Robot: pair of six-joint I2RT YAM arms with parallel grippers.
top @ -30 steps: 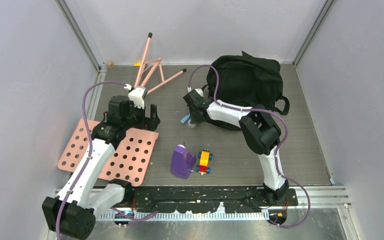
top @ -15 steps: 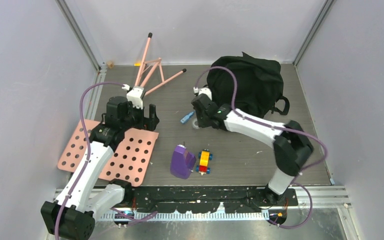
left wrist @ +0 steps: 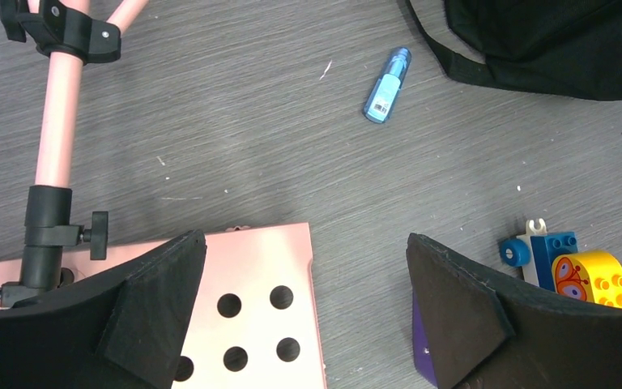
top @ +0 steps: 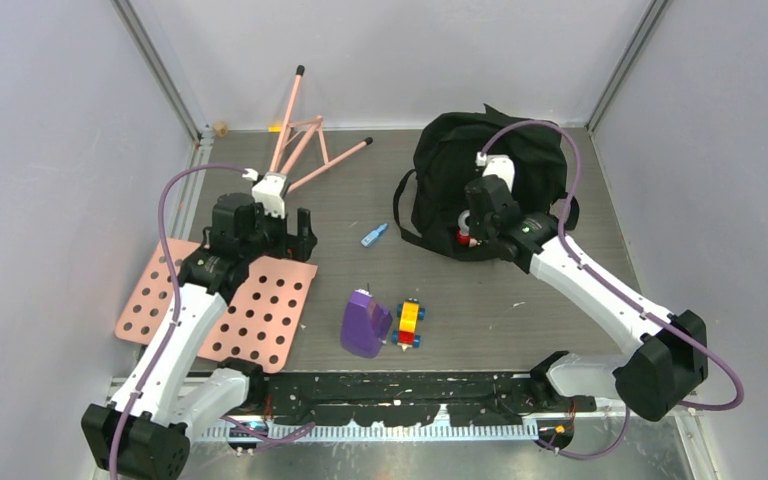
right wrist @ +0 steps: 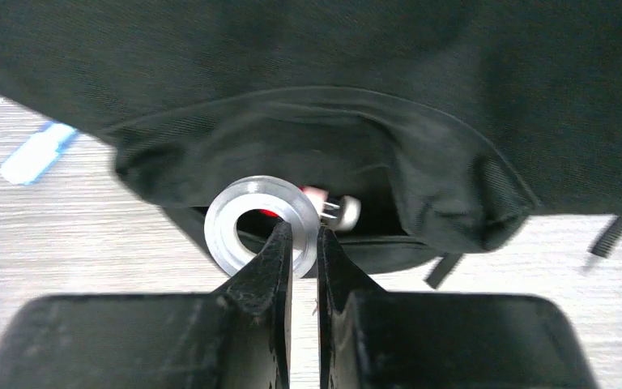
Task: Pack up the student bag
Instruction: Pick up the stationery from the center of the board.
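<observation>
**Silver ring [right wrist: 261, 224] being carried to the backpack [top: 490, 165]**

Swung away from the blue tube [top: 371, 236], the right gripper [right wrist: 302, 237] is being held at the backpack's opening, jaws clenched on the silver ring. Nearer, the left gripper [left wrist: 308, 275] is being kept released above the pink board [left wrist: 267, 259]. Farther back, the backpack is lying at the far right of the table [top: 520, 300]. Next, the silver ring is probably needing easing deeper inside before release.
</observation>
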